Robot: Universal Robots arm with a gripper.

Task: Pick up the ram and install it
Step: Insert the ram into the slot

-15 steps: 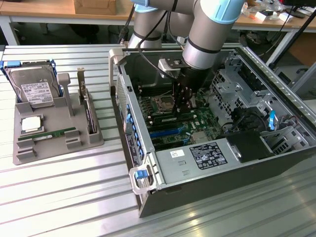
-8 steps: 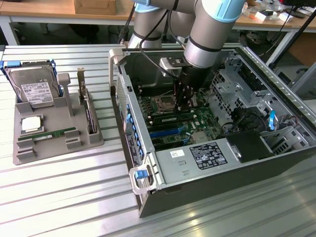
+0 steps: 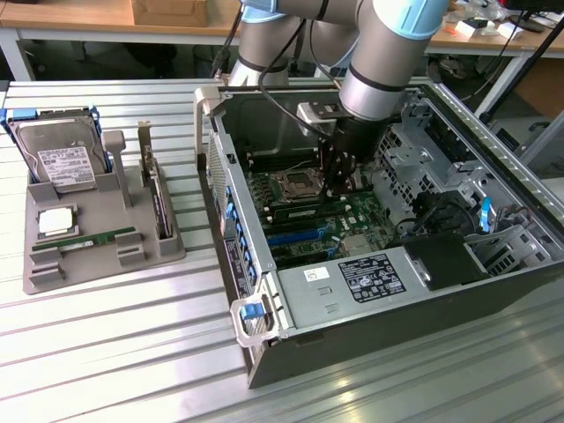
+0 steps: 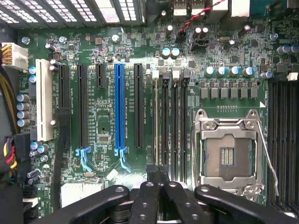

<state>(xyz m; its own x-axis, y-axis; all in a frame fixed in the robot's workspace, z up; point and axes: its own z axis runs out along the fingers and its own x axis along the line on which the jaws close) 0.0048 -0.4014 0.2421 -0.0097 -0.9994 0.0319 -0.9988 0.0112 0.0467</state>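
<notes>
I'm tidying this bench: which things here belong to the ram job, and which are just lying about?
In the job: gripper, shut over the motherboard; ram standing in a slot beneath it.
Lying about: hard drive, expansion card and a second green stick, all on the grey tray.

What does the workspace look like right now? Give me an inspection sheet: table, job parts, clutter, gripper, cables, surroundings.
Surface: ribbed metal table carrying an open computer case and a grey holder.
Job's things: a memory stick stands in a slot beside the empty processor socket; a green stick lies in the holder.
Clutter: hard drive and expansion card in the holder.
Grippers: gripper shut, over the memory slots.
Cables: red-black wires at the board's edge.
Surroundings: wooden benches behind.
</notes>
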